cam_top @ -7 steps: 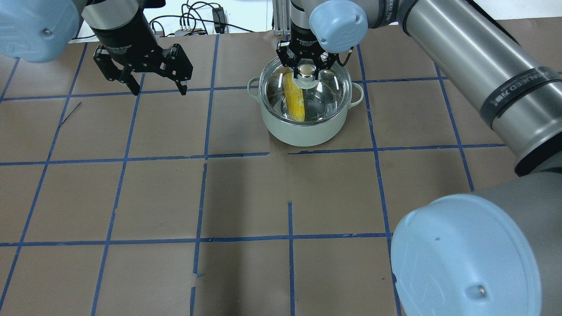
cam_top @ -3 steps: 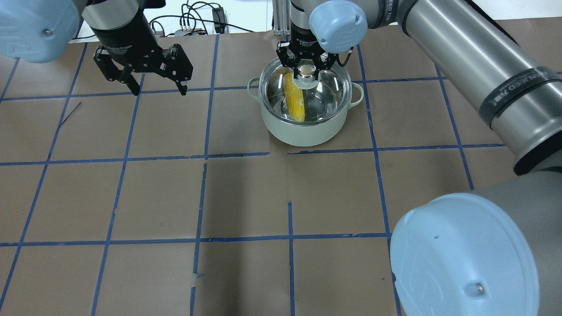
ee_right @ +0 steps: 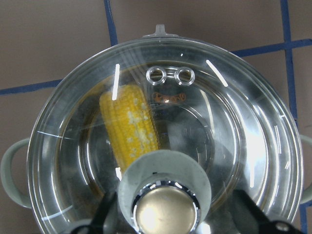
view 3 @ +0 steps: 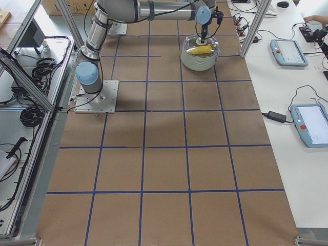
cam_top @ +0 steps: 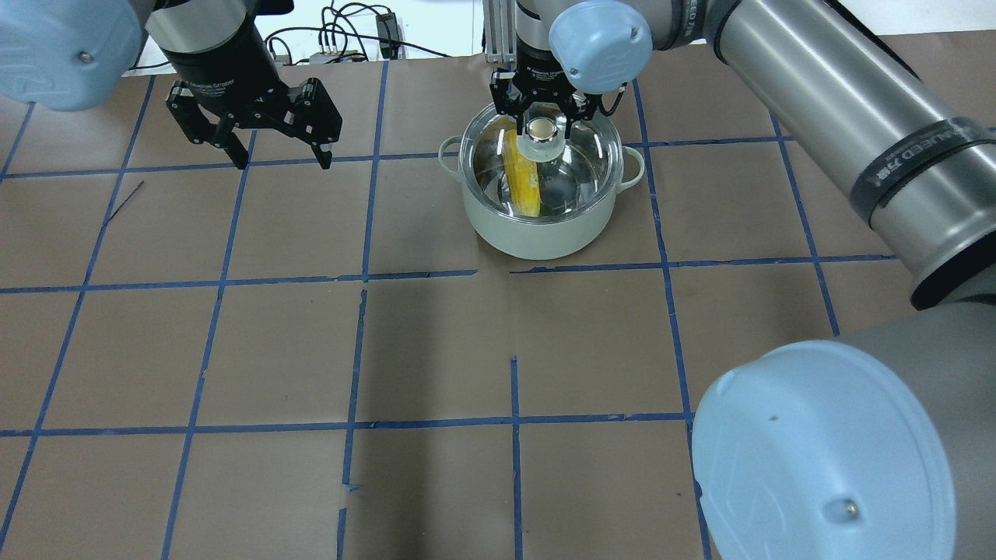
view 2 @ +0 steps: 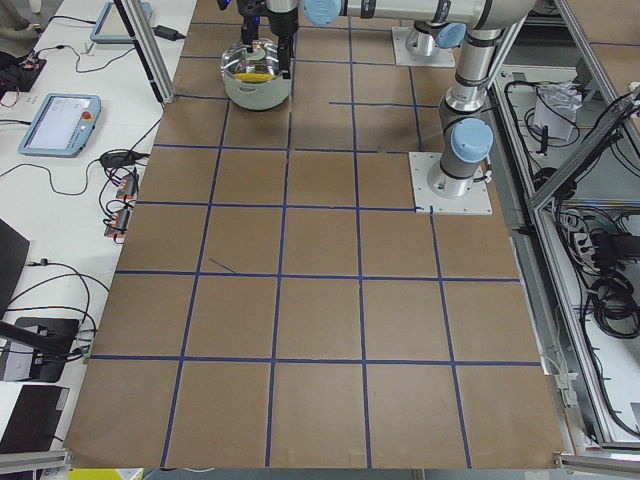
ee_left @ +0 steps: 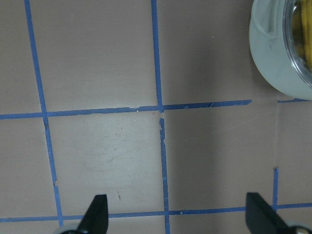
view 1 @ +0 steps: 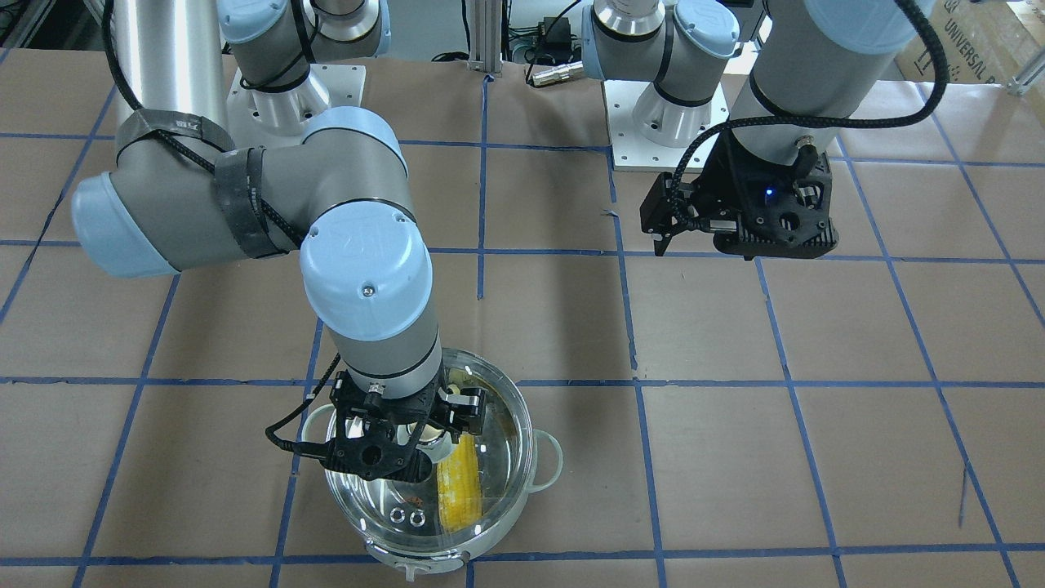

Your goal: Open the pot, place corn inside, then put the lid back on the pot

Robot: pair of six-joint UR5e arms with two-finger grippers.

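The pale grey-green pot [cam_top: 537, 233] stands at the far middle of the table. The clear glass lid [cam_top: 583, 167] sits on it, and the yellow corn [cam_top: 523, 179] lies inside under the glass. My right gripper [cam_top: 539, 117] hangs over the lid's gold-topped knob [cam_top: 539, 128], fingers spread either side of it and apart from it. The right wrist view shows the knob [ee_right: 165, 209], corn [ee_right: 129, 126] and lid [ee_right: 243, 122] with its vent rings. My left gripper [cam_top: 282, 159] is open and empty above the table, left of the pot.
The brown table [cam_top: 436, 350] carries a blue tape grid. Cables and a power unit [cam_top: 385, 31] lie beyond the far edge. The pot's edge [ee_left: 273, 53] shows at the top right of the left wrist view.
The right gripper has shifted slightly up from the knob. The lid stays on the pot. The left arm has not moved.
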